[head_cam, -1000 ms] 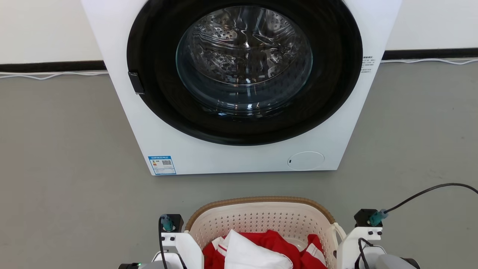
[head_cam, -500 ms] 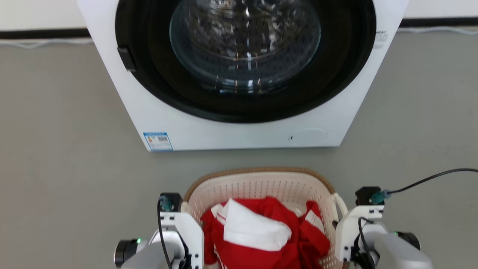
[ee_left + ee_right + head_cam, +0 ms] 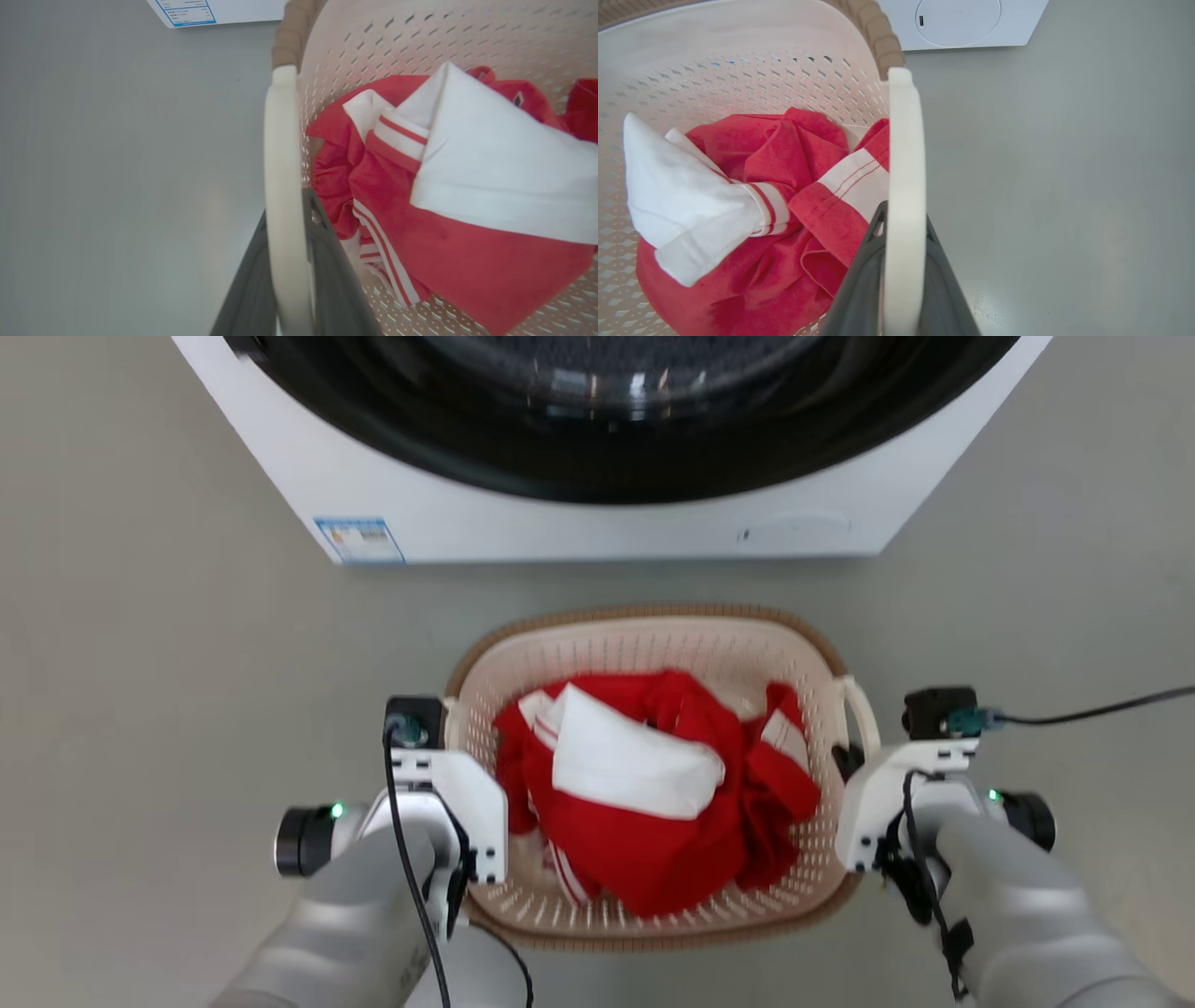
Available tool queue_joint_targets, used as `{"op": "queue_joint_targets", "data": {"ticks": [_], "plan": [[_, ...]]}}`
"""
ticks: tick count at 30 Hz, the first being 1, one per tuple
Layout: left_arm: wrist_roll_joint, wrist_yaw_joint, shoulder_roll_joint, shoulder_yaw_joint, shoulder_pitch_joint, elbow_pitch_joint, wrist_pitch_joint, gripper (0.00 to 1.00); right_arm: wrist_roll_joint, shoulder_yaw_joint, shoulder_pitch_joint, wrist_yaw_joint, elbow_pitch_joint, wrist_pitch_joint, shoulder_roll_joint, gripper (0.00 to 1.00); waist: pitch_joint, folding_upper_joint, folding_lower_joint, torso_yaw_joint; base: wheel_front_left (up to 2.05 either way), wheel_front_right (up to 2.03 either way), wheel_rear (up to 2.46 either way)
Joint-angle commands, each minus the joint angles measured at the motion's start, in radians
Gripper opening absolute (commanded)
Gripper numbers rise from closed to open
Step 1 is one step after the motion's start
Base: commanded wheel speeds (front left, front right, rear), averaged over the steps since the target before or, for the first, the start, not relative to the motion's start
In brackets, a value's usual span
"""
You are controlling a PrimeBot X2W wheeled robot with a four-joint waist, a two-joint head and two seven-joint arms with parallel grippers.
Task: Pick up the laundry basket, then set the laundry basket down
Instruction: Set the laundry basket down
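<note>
The laundry basket (image 3: 644, 614), cream-white and perforated with a brown woven-look rim, sits low in the middle of the head view, on or just above the grey floor (image 3: 140, 663); whether its base touches the floor cannot be told. It stands near the front of the white washing machine (image 3: 560, 527), apart from it, with a strip of floor between them. Inside the basket lies a crumpled red and white garment (image 3: 644, 784), its white panel uppermost and red-striped white cuffs showing at the sides. The left gripper (image 3: 286, 210) has its jaws clamped on the basket's left handle (image 3: 282, 140): in the left wrist view one dark finger presses the outer face of the white loop and the other the inner face, just beside the red cloth. The right gripper (image 3: 903, 212) has its jaws clamped in the same way on the right handle (image 3: 903, 140), the loop running up between the two dark fingers, with the garment on one side and bare floor on the other. In the head view both pale forearms reach up from the bottom edge, one on each side of the basket. A blue label (image 3: 359, 539) is stuck at the washer's lower left corner, and a black cable (image 3: 1092, 711) runs off to the right from the right wrist.
</note>
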Motion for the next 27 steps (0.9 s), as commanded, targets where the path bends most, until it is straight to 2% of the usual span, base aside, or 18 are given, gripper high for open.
{"op": "queue_joint_targets", "data": {"ticks": [1, 13, 27], "plan": [[0.008, 0.013, 0.001, 0.015, -0.044, -0.006, -0.019, 0.0, -0.003, 0.018, -0.022, 0.004, -0.024, -0.031, 0.023, 0.0, 0.087, 0.0, 0.0, 0.001, 0.0, 0.0, 0.0], [0.024, 0.053, 0.001, 0.015, -0.168, -0.006, -0.115, 0.0, -0.007, 0.057, -0.122, 0.004, -0.061, -0.157, -0.018, 0.0, 0.273, 0.0, 0.0, 0.004, 0.0, 0.0, 0.0], [0.042, 0.078, 0.001, 0.017, -0.272, 0.01, -0.168, 0.0, 0.028, 0.109, -0.169, 0.004, -0.079, -0.214, -0.047, 0.0, 0.39, 0.0, 0.0, 0.005, 0.0, 0.0, 0.0]]}}
